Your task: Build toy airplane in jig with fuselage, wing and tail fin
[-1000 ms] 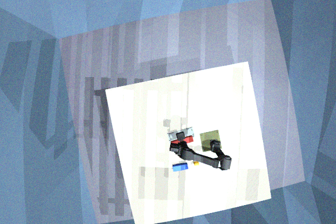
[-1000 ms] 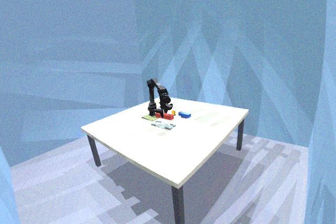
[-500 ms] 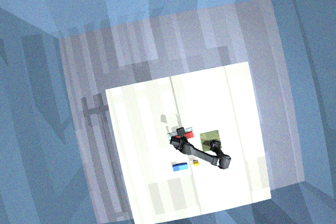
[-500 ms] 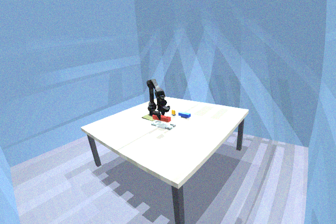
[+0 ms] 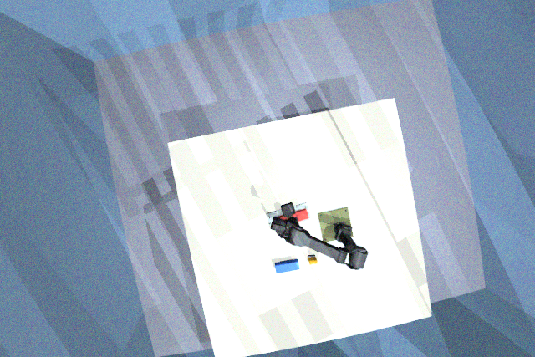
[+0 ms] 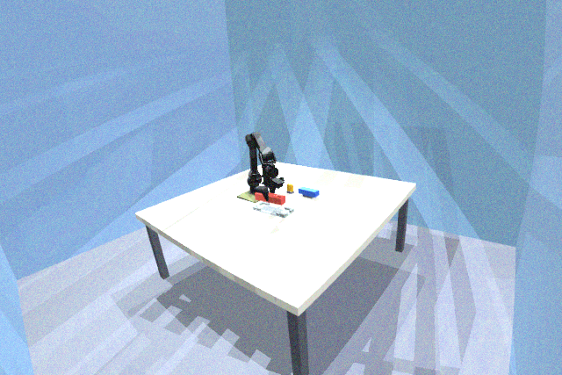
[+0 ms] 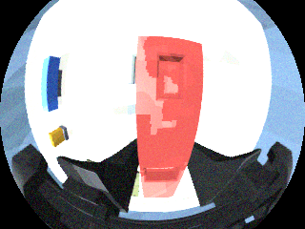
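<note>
My gripper (image 5: 286, 211) (image 6: 270, 190) (image 7: 159, 181) is shut on the red fuselage (image 5: 301, 215) (image 6: 271, 198) (image 7: 168, 109), a long block with a square socket on its top face. I hold it low at the grey jig (image 5: 271, 213) (image 6: 273, 211), which is mostly hidden under it from above. I cannot tell whether the fuselage touches the cradle. The blue wing (image 5: 287, 265) (image 6: 308, 191) (image 7: 52, 83) and the small yellow tail fin (image 5: 312, 259) (image 6: 290, 188) (image 7: 59, 135) lie apart on the table, to the side of the gripper.
The arm stands on an olive base plate (image 5: 330, 217) (image 6: 245, 197) beside the jig. Everything sits on a white table (image 5: 345, 150) (image 6: 317, 248) with dark legs.
</note>
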You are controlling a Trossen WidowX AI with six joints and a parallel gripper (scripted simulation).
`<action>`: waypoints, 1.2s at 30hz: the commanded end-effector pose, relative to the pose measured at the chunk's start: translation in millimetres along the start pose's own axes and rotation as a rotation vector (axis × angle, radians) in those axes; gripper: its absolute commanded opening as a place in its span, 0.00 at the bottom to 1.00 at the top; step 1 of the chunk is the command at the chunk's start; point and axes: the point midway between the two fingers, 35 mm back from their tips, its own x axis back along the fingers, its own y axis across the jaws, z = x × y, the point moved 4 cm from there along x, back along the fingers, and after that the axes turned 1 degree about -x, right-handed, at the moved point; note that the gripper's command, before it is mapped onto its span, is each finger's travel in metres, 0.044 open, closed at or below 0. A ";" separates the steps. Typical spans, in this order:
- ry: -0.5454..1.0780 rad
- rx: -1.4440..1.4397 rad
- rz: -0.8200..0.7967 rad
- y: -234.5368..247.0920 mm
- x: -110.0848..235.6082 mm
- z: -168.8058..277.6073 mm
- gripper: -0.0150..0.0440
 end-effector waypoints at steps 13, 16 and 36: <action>-0.005 0.006 -0.004 0.2 -15.4 -1.6 0.58; -0.005 0.006 -0.004 0.2 -20.3 -1.7 0.58; 0.001 0.006 -0.001 0.7 -38.5 -0.7 0.54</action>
